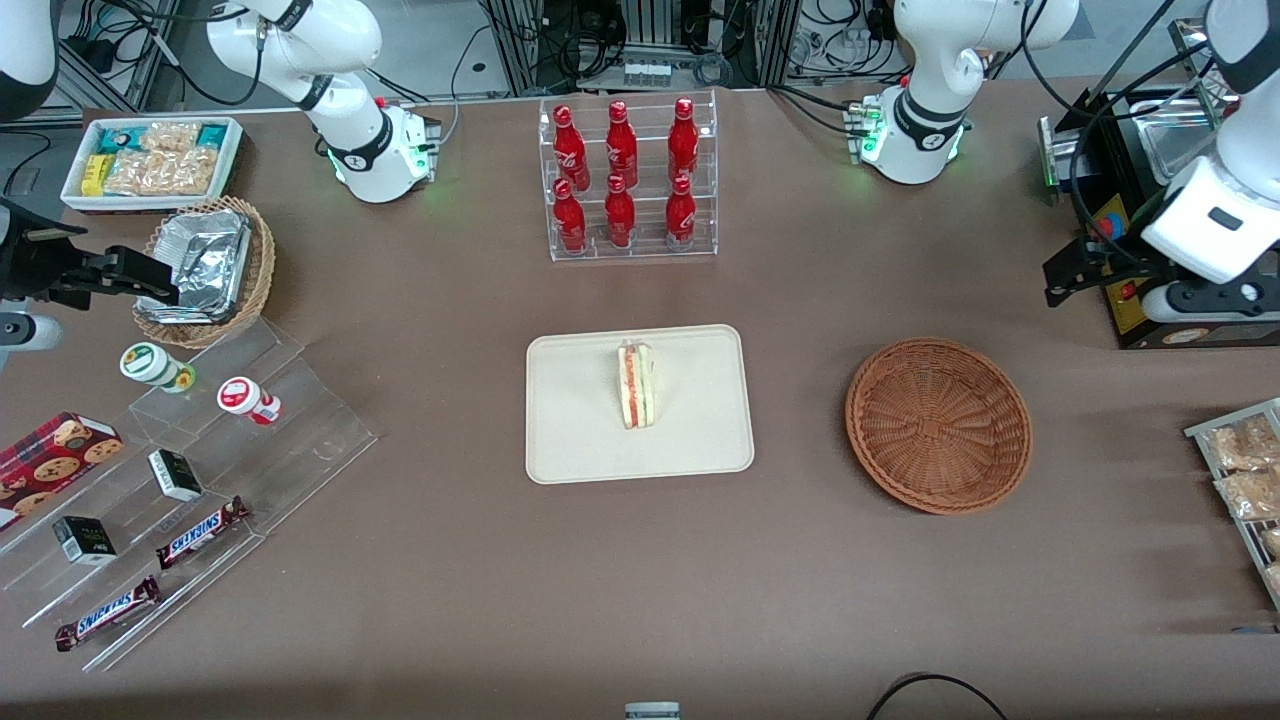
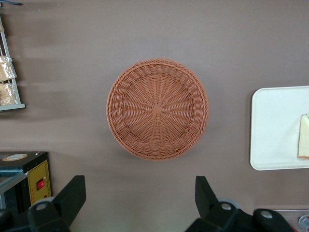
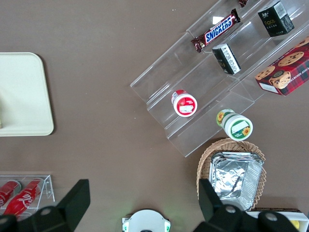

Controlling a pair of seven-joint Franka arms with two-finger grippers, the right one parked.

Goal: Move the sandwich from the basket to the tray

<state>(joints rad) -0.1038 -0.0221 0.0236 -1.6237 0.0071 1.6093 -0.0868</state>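
The sandwich (image 1: 636,385), a white wedge with red and green filling on its edge, stands on the cream tray (image 1: 580,440) in the middle of the table. The reddish-brown wicker basket (image 1: 938,425) sits beside the tray, toward the working arm's end, with nothing in it. My left gripper (image 1: 1068,278) hangs well above the table, farther from the front camera than the basket and apart from it. In the left wrist view the gripper (image 2: 140,195) is open and holds nothing, with the basket (image 2: 158,108), part of the tray (image 2: 273,125) and the sandwich's edge (image 2: 304,136) below.
A clear rack of red bottles (image 1: 632,180) stands farther back than the tray. A black appliance (image 1: 1150,200) and a wire rack of snack packets (image 1: 1245,470) lie near the working arm. A tan foil-packet basket (image 1: 205,265), a white snack bin (image 1: 150,160) and acrylic steps (image 1: 200,450) lie toward the parked arm's end.
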